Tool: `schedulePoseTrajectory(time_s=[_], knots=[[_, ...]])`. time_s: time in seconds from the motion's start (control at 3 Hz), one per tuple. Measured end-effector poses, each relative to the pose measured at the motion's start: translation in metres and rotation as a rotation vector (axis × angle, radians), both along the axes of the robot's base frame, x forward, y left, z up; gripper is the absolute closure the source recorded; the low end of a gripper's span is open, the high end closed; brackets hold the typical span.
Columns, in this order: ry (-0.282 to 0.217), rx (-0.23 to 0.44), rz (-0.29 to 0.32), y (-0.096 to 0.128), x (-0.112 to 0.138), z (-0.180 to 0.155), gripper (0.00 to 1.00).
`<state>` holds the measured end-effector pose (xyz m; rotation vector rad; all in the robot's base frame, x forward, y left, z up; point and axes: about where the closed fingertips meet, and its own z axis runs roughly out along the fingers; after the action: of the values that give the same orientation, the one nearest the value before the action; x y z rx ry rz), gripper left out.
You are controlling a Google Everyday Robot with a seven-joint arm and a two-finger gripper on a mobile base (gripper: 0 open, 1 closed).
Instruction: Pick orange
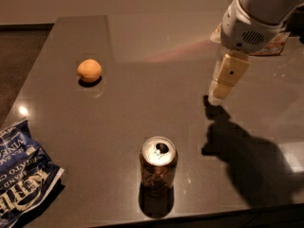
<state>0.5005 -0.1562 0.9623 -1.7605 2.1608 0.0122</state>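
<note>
The orange (pixel 89 70) is a small round pale-orange fruit lying on the dark table (pixel 156 103) at the left, towards the far side. My gripper (pixel 219 96) hangs from the white arm at the upper right, pointing down, its cream finger well above the table. It is far to the right of the orange, with nothing seen in it.
A brown soda can (pixel 158 168) stands upright near the front edge, in the middle. A blue chip bag (pixel 21 177) lies at the front left corner. A packet (pixel 280 41) lies at the far right behind the arm. The table's left edge drops to a dark floor.
</note>
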Motion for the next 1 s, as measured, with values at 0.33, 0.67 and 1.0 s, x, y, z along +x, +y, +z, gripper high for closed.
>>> schedulePoseTrajectory(time_s=[0.33,0.67,1.0], knots=[[0.012,0.067,0.025,0.039,0.034,-0.009,0.00],[0.024,0.145,0.024,0.082,0.072,-0.018,0.00],[0.028,0.206,-0.007,0.121,0.112,-0.028,0.00]])
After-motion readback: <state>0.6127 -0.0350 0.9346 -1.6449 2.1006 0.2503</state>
